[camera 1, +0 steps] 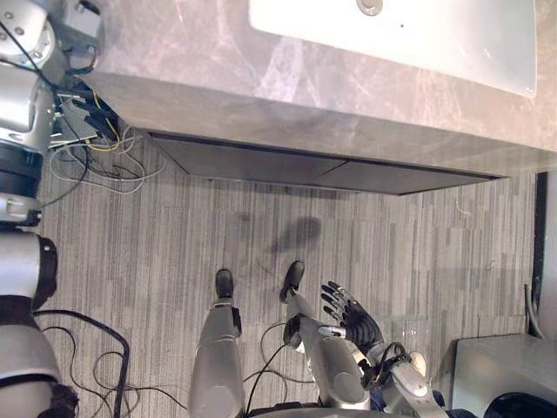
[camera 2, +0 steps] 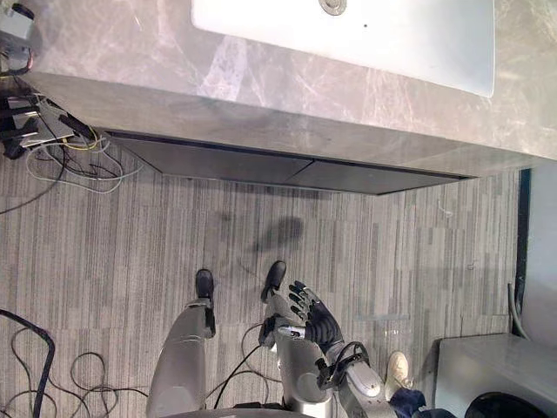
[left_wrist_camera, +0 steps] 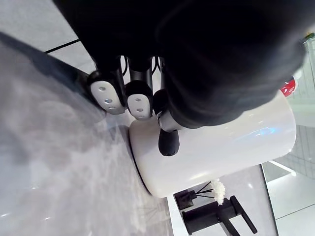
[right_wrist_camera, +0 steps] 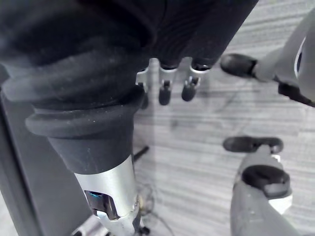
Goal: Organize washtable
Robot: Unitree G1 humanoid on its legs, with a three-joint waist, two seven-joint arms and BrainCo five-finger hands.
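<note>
The cup (left_wrist_camera: 211, 147) sits on the bench (left_wrist_camera: 54, 162), with the left hand (left_wrist_camera: 197, 59) close against it.
Whether this hand holds the cup, one cannot tell. The right hand (camera 1: 350, 319) hangs low over the floor (camera 1: 174, 244), its fingers wide and empty.

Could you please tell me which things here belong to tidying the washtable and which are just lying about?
Job: washtable, basin, white cup by the left hand, black tap, diffuser.
Just about: grey cabinet on the floor, red object; right hand hangs open, empty.
</note>
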